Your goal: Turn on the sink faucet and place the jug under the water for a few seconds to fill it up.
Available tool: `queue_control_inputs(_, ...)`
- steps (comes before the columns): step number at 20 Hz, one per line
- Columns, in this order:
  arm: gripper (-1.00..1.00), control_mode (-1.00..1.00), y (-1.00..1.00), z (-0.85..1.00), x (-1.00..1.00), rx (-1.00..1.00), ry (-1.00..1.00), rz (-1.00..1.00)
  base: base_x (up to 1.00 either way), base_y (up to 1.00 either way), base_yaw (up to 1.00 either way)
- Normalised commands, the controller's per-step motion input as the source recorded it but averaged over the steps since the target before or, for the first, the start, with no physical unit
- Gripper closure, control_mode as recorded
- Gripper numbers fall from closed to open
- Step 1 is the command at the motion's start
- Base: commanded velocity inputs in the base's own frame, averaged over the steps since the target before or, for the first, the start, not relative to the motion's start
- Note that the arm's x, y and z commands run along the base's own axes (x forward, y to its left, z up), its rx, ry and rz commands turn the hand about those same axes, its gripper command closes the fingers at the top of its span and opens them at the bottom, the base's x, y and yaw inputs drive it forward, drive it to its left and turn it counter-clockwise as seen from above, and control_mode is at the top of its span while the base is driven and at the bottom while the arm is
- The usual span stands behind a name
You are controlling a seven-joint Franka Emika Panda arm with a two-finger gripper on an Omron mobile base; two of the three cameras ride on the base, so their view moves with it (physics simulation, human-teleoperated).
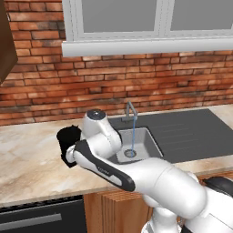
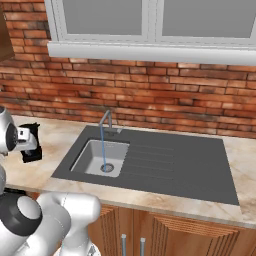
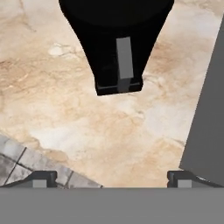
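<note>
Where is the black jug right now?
The jug stands on the beige counter, left of the sink in the left base view, not under the water.

The jug (image 3: pixel 114 39) is showing matt black, plastic-looking, with a flat grey strip. The counter (image 1: pixel 32 157) is looking like smooth beige marbled stone. The sink (image 2: pixel 95 155) is appearing matt grey, its faucet (image 2: pixel 105 122) dull metal, behind rough red brick (image 2: pixel 150 95).

Both base views look forward and down from behind the arm, left and right, sharing the sink (image 1: pixel 141 141) and bench (image 1: pixel 27 159). The hand view looks closely down at the jug (image 3: pixel 116 39).
</note>
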Motion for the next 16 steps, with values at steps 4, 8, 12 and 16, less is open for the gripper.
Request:
queue_control_inputs(4, -1.00, -1.00, 0.00, 0.00, 0.00, 0.11, -0.15, 0.00, 0.00, 0.00, 0.00)
queue_control_inputs(8, -1.00, -1.00, 0.00, -0.01, 0.06, 0.10, -0.10, 0.00, 0.00, 0.00, 0.00)
queue_control_inputs(12, -1.00, -1.00, 0.00, -0.01, 0.21, 0.11, -0.06, 0.00, 0.00, 0.00, 0.00)
queue_control_inputs(16, -1.00, -1.00, 0.00, 0.00, 0.27, 0.07, 0.00, 0.00, 0.00, 0.00, 0.00)
